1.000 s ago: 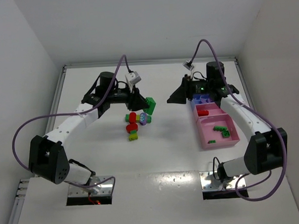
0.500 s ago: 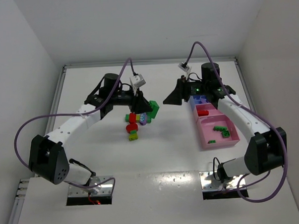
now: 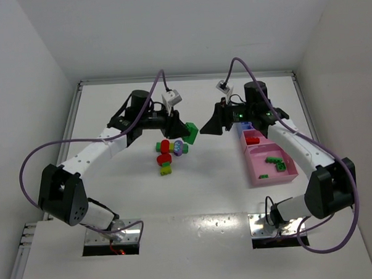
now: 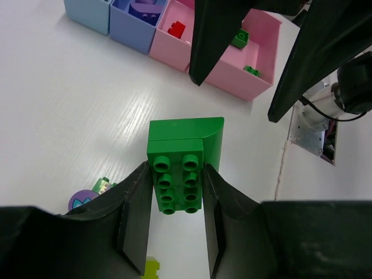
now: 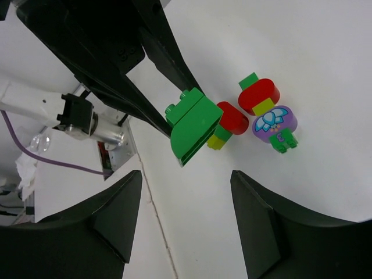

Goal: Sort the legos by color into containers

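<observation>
My left gripper (image 4: 177, 177) is shut on a large green lego brick (image 4: 183, 157), held above the table in mid-scene (image 3: 191, 130). My right gripper (image 5: 186, 180) is open and empty, facing that brick (image 5: 195, 125) from the right, a short gap away (image 3: 205, 129). Below lies a pile of legos (image 3: 169, 154): red bricks (image 5: 258, 95), a purple piece (image 5: 274, 122), green and yellow-green ones. The containers stand in a row at the right: a pink tray (image 3: 287, 172) with green bricks, a pink tray (image 3: 264, 134) with a red brick, and blue trays (image 4: 87, 14).
The right gripper's dark fingers (image 4: 216, 35) hang in front of the pink trays in the left wrist view. White walls enclose the table on three sides. Purple cables arch over both arms.
The right gripper has moved left toward the held green brick. The left wrist has shifted slightly right, still gripping the brick.
</observation>
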Controlling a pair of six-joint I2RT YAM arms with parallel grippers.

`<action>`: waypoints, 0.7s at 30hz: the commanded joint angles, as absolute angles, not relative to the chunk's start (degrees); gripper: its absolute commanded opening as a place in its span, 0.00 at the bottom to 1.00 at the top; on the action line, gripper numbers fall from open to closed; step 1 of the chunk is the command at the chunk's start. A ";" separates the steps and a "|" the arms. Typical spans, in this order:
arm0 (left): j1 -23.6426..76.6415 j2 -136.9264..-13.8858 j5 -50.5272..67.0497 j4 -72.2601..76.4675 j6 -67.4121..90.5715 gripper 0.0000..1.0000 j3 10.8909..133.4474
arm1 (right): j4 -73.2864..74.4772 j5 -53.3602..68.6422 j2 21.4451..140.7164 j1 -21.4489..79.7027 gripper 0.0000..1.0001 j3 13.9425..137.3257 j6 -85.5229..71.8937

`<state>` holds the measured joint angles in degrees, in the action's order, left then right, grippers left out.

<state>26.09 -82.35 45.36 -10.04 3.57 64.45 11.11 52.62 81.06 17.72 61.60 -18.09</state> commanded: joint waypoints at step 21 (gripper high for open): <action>12.83 -91.41 69.88 67.59 77.17 0.00 48.08 | 15.91 51.50 74.00 13.45 0.63 56.70 -11.08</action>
